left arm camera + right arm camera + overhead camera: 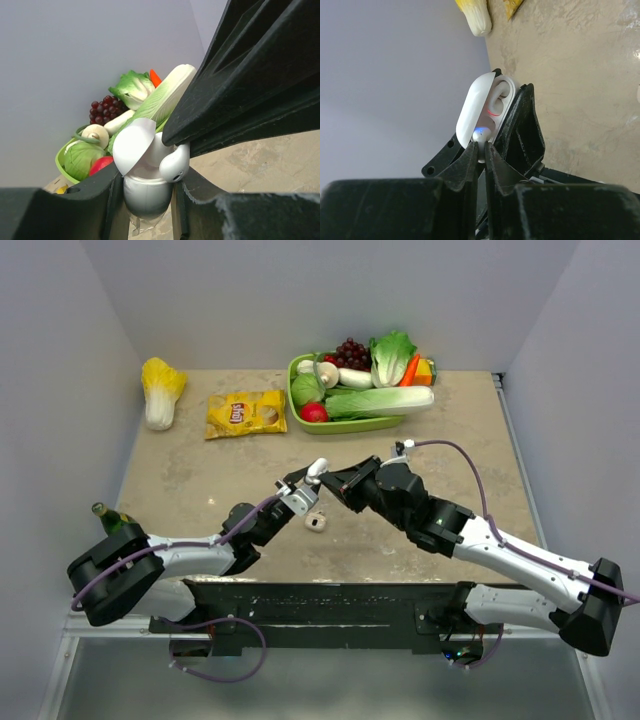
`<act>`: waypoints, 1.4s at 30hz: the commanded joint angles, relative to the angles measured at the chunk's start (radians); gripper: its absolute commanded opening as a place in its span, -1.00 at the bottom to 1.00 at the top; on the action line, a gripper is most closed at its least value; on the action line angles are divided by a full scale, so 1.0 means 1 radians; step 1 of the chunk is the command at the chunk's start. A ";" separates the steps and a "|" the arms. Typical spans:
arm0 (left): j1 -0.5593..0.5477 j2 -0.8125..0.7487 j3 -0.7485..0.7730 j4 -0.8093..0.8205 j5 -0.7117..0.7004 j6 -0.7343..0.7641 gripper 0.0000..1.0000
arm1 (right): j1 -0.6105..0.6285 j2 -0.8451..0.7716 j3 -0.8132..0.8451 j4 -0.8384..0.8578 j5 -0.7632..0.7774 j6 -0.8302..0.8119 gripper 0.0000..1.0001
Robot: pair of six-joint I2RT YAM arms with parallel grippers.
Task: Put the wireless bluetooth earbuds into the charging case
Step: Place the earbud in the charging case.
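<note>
My left gripper (305,488) is shut on the white charging case (147,192), holding it above the table with its lid (132,145) open. My right gripper (481,147) is shut on one white earbud (481,135), which glows blue. That earbud (175,162) rests against the rim of the open case, and the right gripper's black fingers (240,90) fill the upper right of the left wrist view. A red glow shows inside the case (472,107). A small beige, boxy thing lies on the table just below both grippers.
A green basket (297,390) of toy vegetables and fruit stands at the back centre. To its left lie a yellow chips bag (245,413) and a napa cabbage (160,390). A green bottle (110,518) sits by the left arm's base.
</note>
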 commanded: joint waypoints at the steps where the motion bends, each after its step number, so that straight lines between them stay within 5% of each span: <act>1: -0.008 -0.006 0.039 0.647 0.028 0.022 -1.00 | 0.008 0.005 0.027 -0.034 0.005 -0.035 -0.68; 16: -0.008 -0.006 0.029 0.647 0.008 0.007 -1.00 | 0.008 0.003 0.092 -0.124 0.043 -0.136 -0.37; 29: -0.008 0.009 0.019 0.647 -0.017 -0.018 -1.00 | 0.009 0.025 0.131 -0.131 0.016 -0.213 -0.36; 42: -0.008 -0.005 -0.001 0.647 -0.009 -0.042 -1.00 | 0.009 0.042 0.127 -0.091 0.005 -0.245 -0.79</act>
